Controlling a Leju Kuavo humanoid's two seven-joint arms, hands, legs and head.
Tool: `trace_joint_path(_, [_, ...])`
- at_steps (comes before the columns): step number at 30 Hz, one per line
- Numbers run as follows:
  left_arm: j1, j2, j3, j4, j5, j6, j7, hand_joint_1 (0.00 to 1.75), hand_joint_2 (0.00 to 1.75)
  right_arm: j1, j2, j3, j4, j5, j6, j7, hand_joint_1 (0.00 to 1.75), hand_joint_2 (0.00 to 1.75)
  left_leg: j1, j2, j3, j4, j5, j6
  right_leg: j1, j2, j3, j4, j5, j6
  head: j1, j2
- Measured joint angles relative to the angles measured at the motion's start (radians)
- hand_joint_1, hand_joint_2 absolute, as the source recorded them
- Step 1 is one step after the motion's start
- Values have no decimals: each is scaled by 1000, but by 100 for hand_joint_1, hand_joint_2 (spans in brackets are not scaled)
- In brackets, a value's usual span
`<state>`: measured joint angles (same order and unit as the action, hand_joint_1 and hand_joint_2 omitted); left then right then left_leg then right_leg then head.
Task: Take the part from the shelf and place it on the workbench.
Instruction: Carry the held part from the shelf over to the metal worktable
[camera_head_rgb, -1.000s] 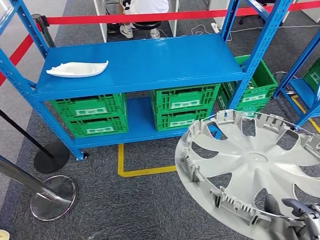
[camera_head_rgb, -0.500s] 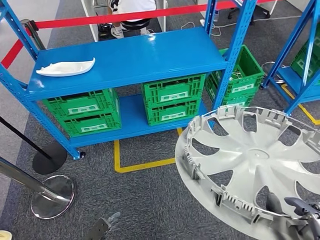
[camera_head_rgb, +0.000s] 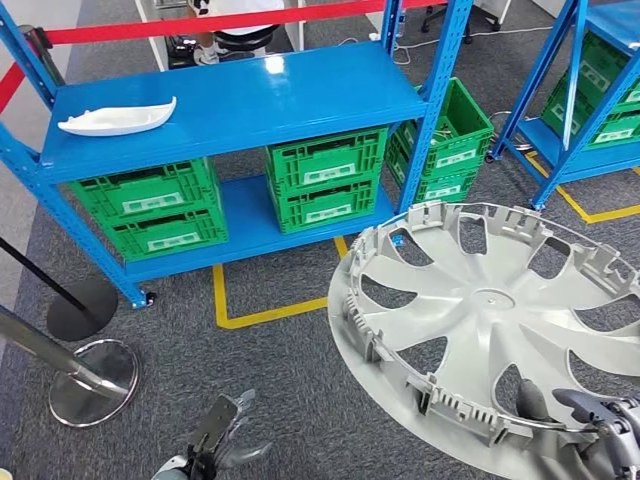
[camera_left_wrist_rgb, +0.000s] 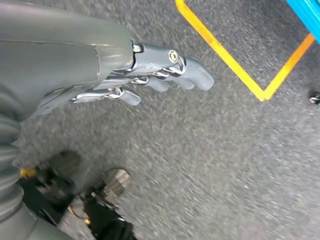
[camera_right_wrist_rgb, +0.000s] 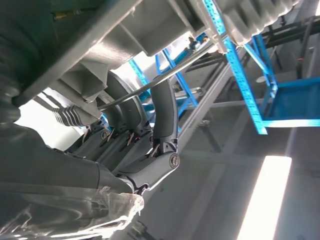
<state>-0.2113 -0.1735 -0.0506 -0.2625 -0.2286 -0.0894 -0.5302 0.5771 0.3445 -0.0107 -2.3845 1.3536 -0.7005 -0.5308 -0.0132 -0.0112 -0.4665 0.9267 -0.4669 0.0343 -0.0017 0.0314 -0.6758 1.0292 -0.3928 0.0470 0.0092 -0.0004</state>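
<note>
While the right hand (camera_head_rgb: 604, 425) grips the wheel cover (camera_head_rgb: 490, 320) by its near rim, disc nearly flat and reaching to mid-view over the carpet, the left hand (camera_head_rgb: 219, 440) hangs low, fingers loosely extended, holding nothing.

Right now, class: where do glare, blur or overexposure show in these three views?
Head view: sharp; a small glare spot on the blue shelf. Left wrist view: carpet streaked with motion blur, left hand crisp. Right wrist view: blown-out white patches behind the right hand gripping the hubcap.
</note>
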Motion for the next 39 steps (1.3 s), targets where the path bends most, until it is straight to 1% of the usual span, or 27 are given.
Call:
trace_joint_path(2, [-2, -5, 3, 0, 0, -2, 0, 0, 175, -3, 0, 0, 4, -1, 0, -1, 175, 175, 0, 14, -24, 2, 21, 6, -3, -19, -39, 129, -103, 10, 4, 0])
trace_joint_path(3, [-2, -5, 5, 0, -1, -3, 0, 0, 175, -4, 0, 0, 6, -1, 0, -2, 175, 175, 0, 22, -37, 4, 31, 6, -5, -23, -51, 196, -135, 16, 4, 0])
trace_joint_path(4, [-2, -5, 7, 0, -1, -3, 0, 0, 175, -4, 0, 0, 8, -1, 0, -2, 175, 175, 0, 30, -52, 7, 40, 5, -6, -24, -52, 241, -141, 20, 4, 0])
trace_joint_path(5, [-2, -6, 9, 0, -1, -3, 0, 0, 175, -5, 0, 0, 10, -1, 0, -2, 175, 175, 0, 38, -67, 10, 49, 3, -8, -25, -35, 252, -126, 22, 4, 0])
trace_joint_path(6, [-3, -6, 11, 0, -1, -3, 0, 0, 175, -5, 0, 0, 11, 0, 0, -1, 175, 175, 0, 45, -82, 15, 57, 0, -9, -28, -1, 227, -100, 24, 4, 0])
trace_joint_path(7, [-4, -7, 12, 0, -2, -3, 0, 0, 175, -5, 0, 0, 12, 0, 0, 0, 175, 175, 0, 50, -94, 20, 64, -4, -11, -35, 52, 168, -78, 26, 4, 0])
trace_joint_path(9, [-6, -8, 12, -2, -3, -3, 0, 0, 175, -7, 0, 0, 12, 1, 0, 2, 175, 175, -3, 58, -112, 31, 76, -13, -9, -56, 162, 24, -81, 22, 4, 0])
trace_joint_path(10, [-9, -8, 13, -3, -5, -3, 0, 0, 175, -8, 0, 0, 11, 2, 0, 4, 175, 175, -5, 61, -117, 35, 82, -17, -7, -63, 191, -24, -94, 17, 4, 0])
trace_joint_path(11, [-11, -8, 13, -4, -8, -2, -1, 0, 175, -9, 0, 0, 11, 3, 0, 5, 175, 175, -5, 65, -121, 37, 88, -22, -4, -64, 200, -47, -105, 8, 5, 0])
trace_joint_path(13, [-13, -10, 13, -5, -17, 0, -1, 0, 175, -9, 0, 0, 11, 5, 0, 8, 175, 175, -3, 67, -127, 41, 92, -32, -3, -56, 180, -50, -95, -13, 4, 0])
trace_joint_path(14, [-13, -12, 13, -5, -20, 2, 0, 0, 175, -10, 0, 0, 11, 6, 0, 10, 175, 175, -1, 59, -134, 52, 73, -39, -3, -52, 172, -50, -86, -24, 3, 0])
trace_joint_path(16, [-12, -13, 13, -5, -25, 7, 0, 0, 175, -10, 0, 0, 11, 8, 0, 14, 175, 175, 2, 34, -160, 127, -17, -51, -5, -44, 151, -50, -63, -41, 1, 0])
trace_joint_path(18, [-12, -13, 13, -5, -29, 11, 0, 0, 175, -10, 1, 0, 11, 8, 0, 16, 175, 175, 4, 20, -195, 260, -108, -55, -5, -30, 122, -49, -39, -46, -1, 0])
trace_joint_path(19, [-12, -13, 13, -5, -31, 11, 0, 0, 175, -10, 1, 0, 11, 8, 0, 16, 175, 175, 4, 18, -203, 312, -122, -56, -5, -24, 106, -48, -29, -46, -1, 0])
trace_joint_path(20, [-12, -14, 13, -5, -33, 12, 0, 0, 175, -10, 1, 0, 11, 8, 0, 16, 175, 175, 5, 17, -200, 336, -112, -56, -5, -17, 91, -48, -18, -45, -1, 0])
trace_joint_path(21, [-12, -14, 13, -5, -35, 11, 0, 0, 175, -9, 1, 0, 11, 8, 0, 16, 175, 175, 5, 16, -181, 324, -84, -54, -5, -11, 78, -48, -9, -43, -1, 0])
trace_joint_path(23, [-14, -15, 13, -5, -36, 11, 0, 0, 175, -9, 1, 1, 11, 11, 0, 18, 175, 175, 8, 5, -101, 216, -27, -50, -5, 1, 58, -47, 10, -37, -1, 0])
trace_joint_path(24, [-16, -17, 13, -5, -36, 12, 0, 0, 175, -9, 1, 1, 11, 14, 0, 19, 175, 175, 9, -5, -54, 143, -17, -47, -4, 6, 50, -45, 17, -33, -1, 0])
trace_joint_path(26, [-18, -22, 13, -5, -36, 17, 0, 0, 175, -7, 2, 1, 10, 19, 0, 22, 175, 175, 9, -21, 2, 47, -29, -40, -1, 14, 36, -40, 33, -22, 0, 0])
trace_joint_path(28, [-17, -30, 13, -5, -38, 24, 0, 0, 175, -5, 3, 2, 10, 23, 0, 24, 175, 175, 10, -18, 5, 27, -35, -30, -2, 20, 27, -38, 47, -11, 0, 0])
trace_joint_path(29, [-16, -33, 13, -5, -39, 27, 1, 0, 175, -3, 3, 2, 9, 23, 0, 25, 175, 175, 10, -13, 2, 28, -30, -23, -4, 17, 20, -31, 42, -6, 1, 0])
trace_joint_path(31, [-15, -38, 14, -5, -42, 30, 2, 0, 175, 0, 3, 2, 7, 24, 0, 25, 175, 175, 13, 0, -5, 26, -19, -8, -5, 0, -11, 39, -8, 3, 6, 0])
trace_joint_path(33, [-13, -39, 14, -5, -43, 30, 3, 0, 175, -1, 3, 2, 6, 24, 0, 25, 175, 175, 11, 13, -16, 28, -9, -3, -6, -18, -60, 178, -86, 11, 11, 0])
trace_joint_path(34, [-12, -39, 14, -5, -43, 30, 4, 0, 175, -1, 3, 2, 6, 24, 0, 25, 175, 175, 11, 20, -21, 29, -5, -3, -6, -22, -76, 235, -110, 14, 12, 0])
trace_joint_path(35, [-11, -39, 14, -5, -43, 31, 5, 0, 175, -1, 3, 2, 6, 24, 0, 26, 175, 175, 10, 27, -26, 30, -2, -4, -6, -24, -73, 256, -117, 15, 12, 0])
trace_joint_path(36, [-11, -39, 14, -5, -43, 32, 6, 0, 175, 0, 3, 2, 6, 25, 0, 27, 175, 175, 10, 33, -30, 32, 1, -5, -7, -26, -50, 236, -107, 14, 12, 0])
trace_joint_path(39, [-12, -42, 15, -5, -44, 41, 10, 0, 175, -1, 3, 2, 3, 33, 0, 35, 175, 175, 6, 48, -37, 39, 3, -12, -5, -48, 85, 37, -54, 6, 12, 0])
